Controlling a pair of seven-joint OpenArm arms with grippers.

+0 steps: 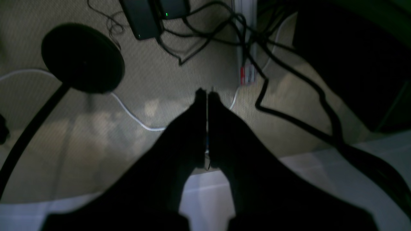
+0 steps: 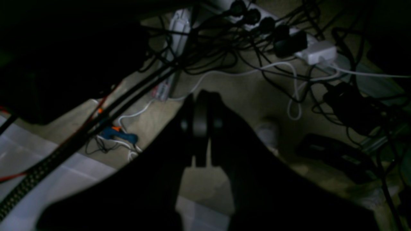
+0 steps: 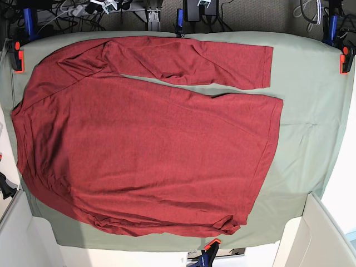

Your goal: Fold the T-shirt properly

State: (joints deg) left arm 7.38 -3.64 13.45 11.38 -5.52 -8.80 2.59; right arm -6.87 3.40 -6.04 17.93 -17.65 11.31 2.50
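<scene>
the t-shirt (image 3: 150,144) lies flat on the desk (image 3: 308,100), which has a green cover. it fills most of the left and middle of the desk. the right side of the cover is bare.

the left tool (image 1: 207,94) and the right tool (image 2: 201,96) are not over the desk. each wrist view shows only floor and wires under its tool. the two halves of each tool are pressed together with nothing between them.

the shirt's long way runs left to right. the bottom hem is at the right and the shoulders are at the left. one long sleeve lies along the far edge, with its cuff pointing right. i cannot tell where the other sleeve is.

what could go wrong? the cloth looks thin and soft, so a tool may pinch both layers, or grab the green cover too. the near edge is bunched up, so a fold there could come out crooked. the shirt also reaches the left edge, so a pull could slide it off.
</scene>
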